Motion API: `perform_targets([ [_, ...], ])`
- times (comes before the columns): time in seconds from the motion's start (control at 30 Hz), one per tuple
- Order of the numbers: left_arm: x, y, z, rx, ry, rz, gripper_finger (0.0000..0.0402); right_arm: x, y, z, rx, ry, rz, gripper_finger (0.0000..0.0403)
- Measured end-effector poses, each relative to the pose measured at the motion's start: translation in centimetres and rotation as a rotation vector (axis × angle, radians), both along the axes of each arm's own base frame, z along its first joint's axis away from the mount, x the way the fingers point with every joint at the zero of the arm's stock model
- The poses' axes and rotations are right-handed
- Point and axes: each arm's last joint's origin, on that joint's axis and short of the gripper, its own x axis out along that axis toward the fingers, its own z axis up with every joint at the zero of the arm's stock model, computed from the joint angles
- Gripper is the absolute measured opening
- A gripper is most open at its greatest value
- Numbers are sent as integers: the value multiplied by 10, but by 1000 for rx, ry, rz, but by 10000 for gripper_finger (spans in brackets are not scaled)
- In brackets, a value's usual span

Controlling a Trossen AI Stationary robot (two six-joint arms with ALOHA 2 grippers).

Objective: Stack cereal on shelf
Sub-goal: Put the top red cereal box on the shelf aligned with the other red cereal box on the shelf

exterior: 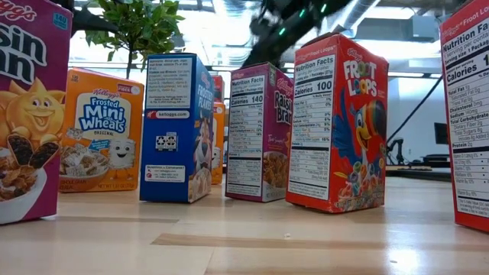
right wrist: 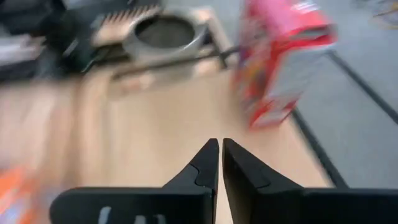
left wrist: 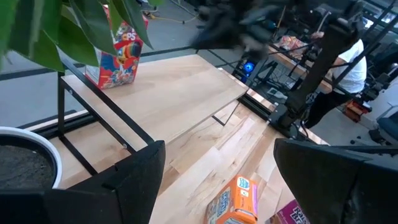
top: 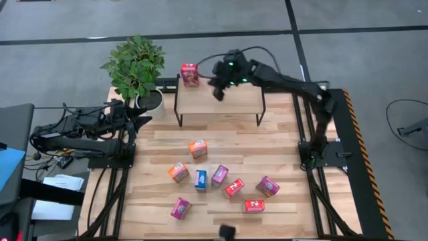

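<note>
A red cereal box [top: 190, 74] stands upright on the far left corner of the light-wood shelf [top: 221, 100]; it also shows in the left wrist view [left wrist: 118, 53] and, blurred, in the right wrist view [right wrist: 280, 59]. Several more boxes lie scattered on the plank table: orange [top: 198, 148], orange [top: 178, 171], blue [top: 200, 179], purple [top: 219, 175], red [top: 234, 187]. My right gripper [top: 218, 92] hovers over the shelf just right of the red box, shut and empty [right wrist: 220, 146]. My left gripper [top: 142, 121] waits, open, at the table's far left beside the plant.
A potted plant [top: 137, 70] in a white pot stands left of the shelf. More boxes lie nearer the front: purple [top: 267, 185], red [top: 253, 205], magenta [top: 180, 207]. A small dark object [top: 227, 231] sits at the near edge. A person [left wrist: 351, 62] shows beyond the table.
</note>
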Motion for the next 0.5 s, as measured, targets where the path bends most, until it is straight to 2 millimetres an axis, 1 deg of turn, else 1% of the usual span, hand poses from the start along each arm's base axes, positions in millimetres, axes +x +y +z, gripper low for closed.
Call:
perform_targets([
  [0.07, 0, 0, 0, -2, 1, -16, 290, -13, 24, 11, -18, 97, 82, 56],
  [0.13, 1, -1, 0, -5, 1, -31, 290, -29, 49, 15, -8, 229, 158, 68],
  [0.27, 1, -2, 0, -9, 2, -63, 290, -59, 97, 29, 63, 402, 242, 108],
  [0.4, 1, -2, 0, 13, 13, -67, 290, -74, 144, 38, 183, 476, 247, 164],
  [0.5, 1, -2, 0, 24, 19, -69, 290, -78, 182, 41, 241, 506, 276, 205],
])
